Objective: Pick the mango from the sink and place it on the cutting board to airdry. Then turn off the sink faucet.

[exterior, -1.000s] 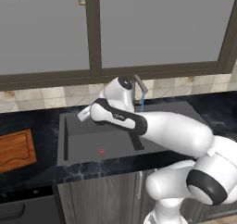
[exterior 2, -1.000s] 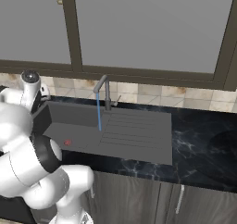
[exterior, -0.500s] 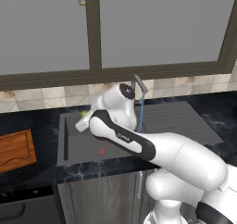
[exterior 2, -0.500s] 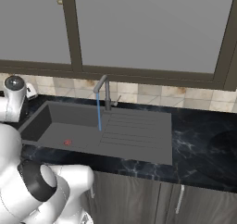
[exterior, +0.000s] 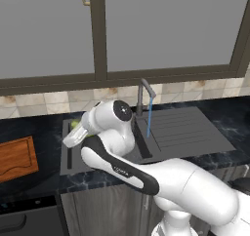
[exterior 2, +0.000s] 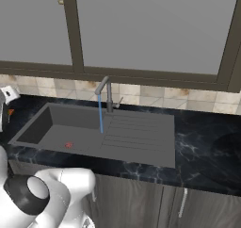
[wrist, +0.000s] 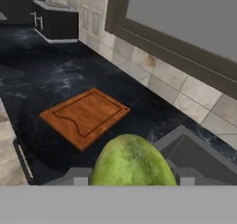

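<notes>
already the mango (wrist: 132,160) is sitting out of the sink (exterior: 190,132), clamped between the closed-in fingers of the end effector (exterior: 74,131), which is hanging over the basin's left rim and pointing toward the cutting board (exterior: 17,158). so the pick appears to be done, while the placing is not: the board is lying bare on the dark worktop (exterior: 34,127) to the left, apart from the fruit. water is running in a thin blue stream from the sink faucet (exterior: 145,96), so the tap is waiting to be shut off after the drop.

the hand view is showing the mango close up, green and rounded, with the board ahead of it and a dark toaster (wrist: 55,19) far back by the tiled wall. the left base view is giving only a sliver of yellow-green at the wrist, yet it is showing how the arm is reaching across the basin. the right base view is showing the basin floor with a tiny red spot (exterior 2: 68,145) and the faucet's side lever
</notes>
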Robot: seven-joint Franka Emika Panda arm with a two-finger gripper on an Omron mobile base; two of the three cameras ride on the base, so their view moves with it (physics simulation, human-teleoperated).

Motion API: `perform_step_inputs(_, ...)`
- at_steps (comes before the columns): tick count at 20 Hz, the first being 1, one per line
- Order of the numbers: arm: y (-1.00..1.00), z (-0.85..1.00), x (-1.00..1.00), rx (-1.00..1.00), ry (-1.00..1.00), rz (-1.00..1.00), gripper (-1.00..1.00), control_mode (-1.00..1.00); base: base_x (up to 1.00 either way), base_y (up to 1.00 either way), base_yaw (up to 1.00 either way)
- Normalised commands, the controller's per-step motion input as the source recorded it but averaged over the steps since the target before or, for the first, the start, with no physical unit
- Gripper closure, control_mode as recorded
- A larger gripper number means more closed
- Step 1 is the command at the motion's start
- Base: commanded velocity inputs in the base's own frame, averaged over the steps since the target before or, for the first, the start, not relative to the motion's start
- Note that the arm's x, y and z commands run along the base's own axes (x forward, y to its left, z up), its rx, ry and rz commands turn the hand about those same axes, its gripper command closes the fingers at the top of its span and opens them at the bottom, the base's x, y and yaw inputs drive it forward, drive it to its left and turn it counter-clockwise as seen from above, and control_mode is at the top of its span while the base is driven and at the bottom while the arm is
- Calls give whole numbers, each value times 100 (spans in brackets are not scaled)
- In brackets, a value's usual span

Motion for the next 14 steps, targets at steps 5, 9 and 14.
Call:
perform_step_inputs(5, 53, 30, -12, -5, 3, 0, 100, -100, 0, 0, 0)
perform_step_inputs(9, 50, 2, -10, -8, 0, 0, 100, -100, 0, 0, 0)
perform_step_inputs(14, 44, -26, -16, -13, -12, 0, 100, -100, 0, 0, 0)
